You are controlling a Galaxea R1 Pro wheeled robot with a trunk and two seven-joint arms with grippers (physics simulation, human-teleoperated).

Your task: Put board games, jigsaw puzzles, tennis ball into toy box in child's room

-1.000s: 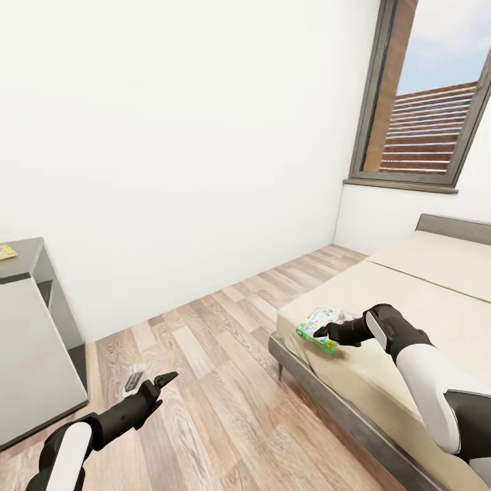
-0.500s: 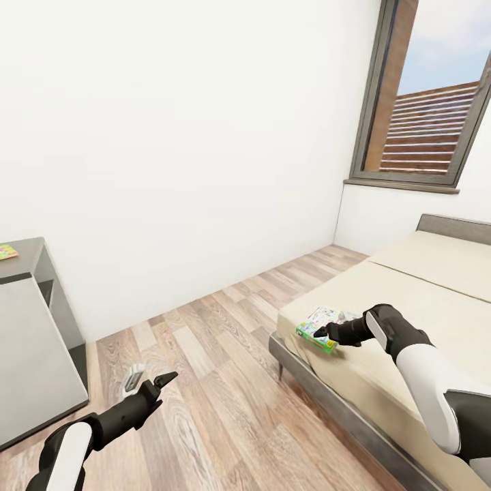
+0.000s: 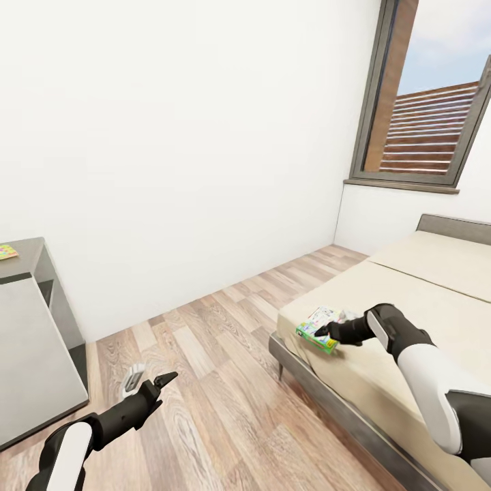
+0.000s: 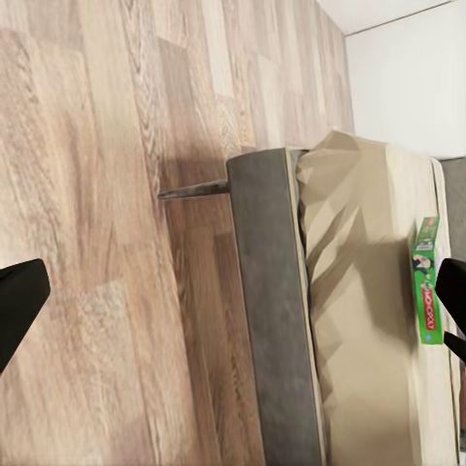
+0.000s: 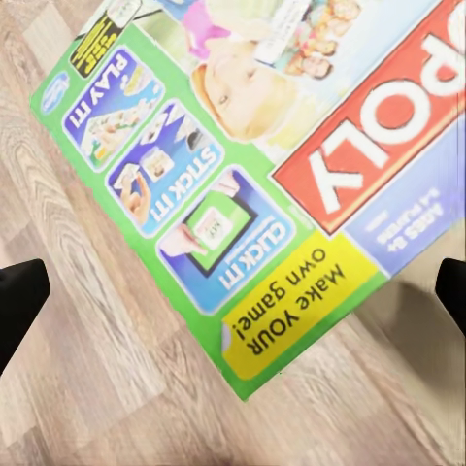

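Right gripper (image 3: 320,333) reaching over the bed (image 3: 409,286) corner, fingers spread wide above a board game (image 3: 318,327) lying there; left gripper (image 3: 166,378) low over the floor (image 3: 218,382), fingers apart, empty.

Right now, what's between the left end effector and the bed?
Just bare wood floor in the head view. The left end effector hovers over the planks, and nothing lies on the stretch across to the bed frame.

White arms, blk grippers (image 3: 320,333)
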